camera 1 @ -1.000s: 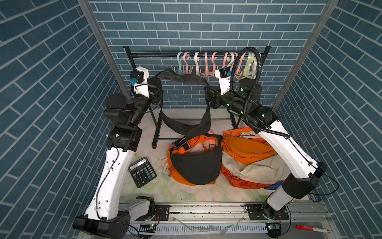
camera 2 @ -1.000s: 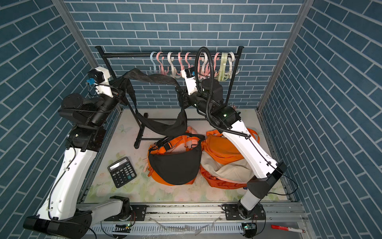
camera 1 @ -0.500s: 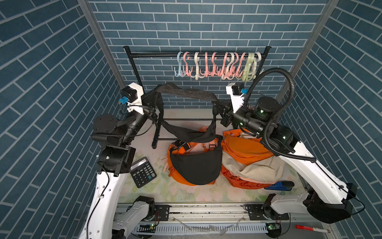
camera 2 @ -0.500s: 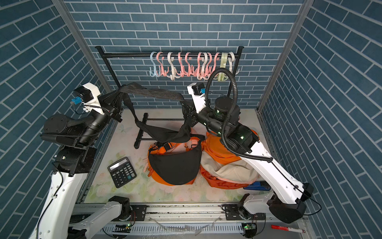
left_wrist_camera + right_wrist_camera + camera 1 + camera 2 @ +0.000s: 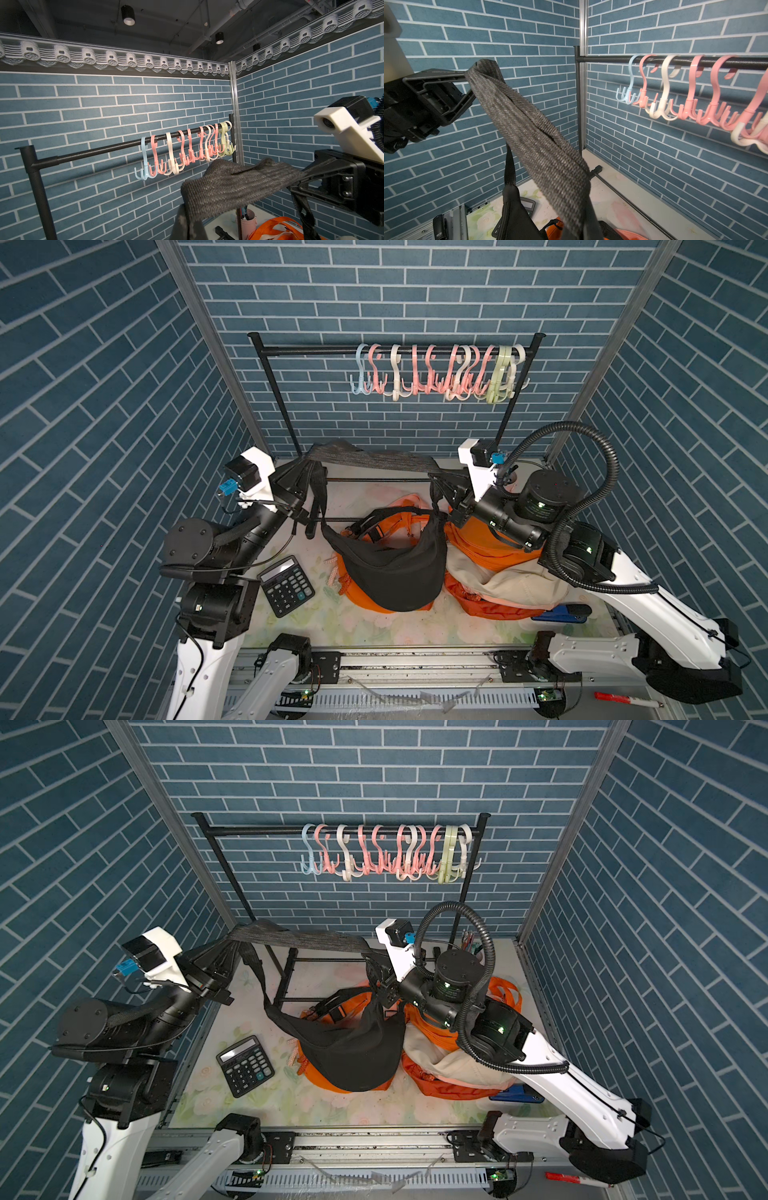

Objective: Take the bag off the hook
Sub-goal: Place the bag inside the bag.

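You had both claws pinched shut on the grey strap (image 5: 374, 458), left gripper (image 5: 302, 475) at its 9 o'clock end and right gripper (image 5: 437, 480) at its 3 o'clock end, pulling it flat between them. The black bag (image 5: 390, 572) hung at 6 o'clock below, low over the orange bags (image 5: 490, 547), well clear of the hooks (image 5: 436, 373) at 12 o'clock, every one bare. So the unhooking looked done; what remained, I'd judge, was lowering it and letting go.
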You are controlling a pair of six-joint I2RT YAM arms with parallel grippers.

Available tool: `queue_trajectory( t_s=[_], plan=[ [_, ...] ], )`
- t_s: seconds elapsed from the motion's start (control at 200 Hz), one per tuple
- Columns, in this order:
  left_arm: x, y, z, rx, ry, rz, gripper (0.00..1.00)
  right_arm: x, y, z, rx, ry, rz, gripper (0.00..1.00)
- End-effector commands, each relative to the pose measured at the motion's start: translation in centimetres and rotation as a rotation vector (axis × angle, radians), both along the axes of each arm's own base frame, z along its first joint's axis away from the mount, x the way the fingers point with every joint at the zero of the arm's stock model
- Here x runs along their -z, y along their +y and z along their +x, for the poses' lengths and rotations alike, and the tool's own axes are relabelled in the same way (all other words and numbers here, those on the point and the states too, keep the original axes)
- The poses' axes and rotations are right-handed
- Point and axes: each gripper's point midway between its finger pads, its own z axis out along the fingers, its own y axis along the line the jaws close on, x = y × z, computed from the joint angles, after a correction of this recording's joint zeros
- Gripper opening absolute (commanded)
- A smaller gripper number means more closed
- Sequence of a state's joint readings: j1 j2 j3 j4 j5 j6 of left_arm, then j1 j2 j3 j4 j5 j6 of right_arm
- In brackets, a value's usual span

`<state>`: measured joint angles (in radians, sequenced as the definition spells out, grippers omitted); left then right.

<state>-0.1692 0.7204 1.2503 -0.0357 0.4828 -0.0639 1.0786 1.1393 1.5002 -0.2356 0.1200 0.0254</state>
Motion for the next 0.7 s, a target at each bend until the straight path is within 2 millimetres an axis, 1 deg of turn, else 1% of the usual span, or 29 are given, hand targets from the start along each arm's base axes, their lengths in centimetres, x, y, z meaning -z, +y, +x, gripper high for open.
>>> queue_trajectory(
  t_s=[0.0,0.06,0.115,0.12,0.13,0.16,0.26,0.395,0.495,0.595,0.645,0.695],
  plan=[
    [-1.5,1.1,-2.3,-0.026,-0.052,-0.058,0.00,-0.9,-2.9,0.0,0.136,-0.051,0.000,0.00],
    [-1.3,1.0,-3.0,-0.008,-0.048,-0.058,0.00,-0.6,-2.9,-0.8,0.136,-0.057,-0.007,0.00],
    [-0.9,0.8,-2.9,0.004,-0.029,-0.055,0.00,-0.2,-2.9,-1.4,0.138,-0.064,-0.014,0.00],
    [-1.1,0.9,-3.6,0.005,-0.042,-0.058,0.00,-0.2,-2.8,-1.5,0.138,-0.064,-0.016,0.00],
    [-1.3,1.0,-4.1,0.007,-0.052,-0.060,0.00,-0.1,-2.9,-1.6,0.139,-0.065,-0.019,0.00],
    [-1.2,1.0,-4.5,0.010,-0.050,-0.062,0.00,0.1,-2.8,-2.0,0.138,-0.068,-0.021,0.00],
    [-0.7,1.3,-5.2,0.008,-0.045,-0.077,0.00,0.7,-2.8,-3.0,0.140,-0.077,-0.028,0.00],
    [-0.4,1.0,-6.0,0.040,-0.036,-0.091,0.00,1.2,-2.8,-4.2,0.138,-0.088,-0.035,0.00],
    [-0.6,1.0,-6.6,0.048,-0.040,-0.091,0.00,1.4,-2.6,-4.7,0.141,-0.099,-0.043,0.00],
    [-1.1,1.3,-7.1,0.033,-0.057,-0.083,0.00,1.4,-2.6,-5.0,0.150,-0.113,-0.051,0.00],
    [-1.2,1.3,-7.0,0.032,-0.055,-0.083,0.00,1.6,-2.7,-4.9,0.167,-0.121,-0.063,0.00],
    [-1.0,1.2,-6.4,0.037,-0.034,-0.094,0.00,2.1,-2.7,-4.4,0.202,-0.125,-0.086,0.00]
  ],
)
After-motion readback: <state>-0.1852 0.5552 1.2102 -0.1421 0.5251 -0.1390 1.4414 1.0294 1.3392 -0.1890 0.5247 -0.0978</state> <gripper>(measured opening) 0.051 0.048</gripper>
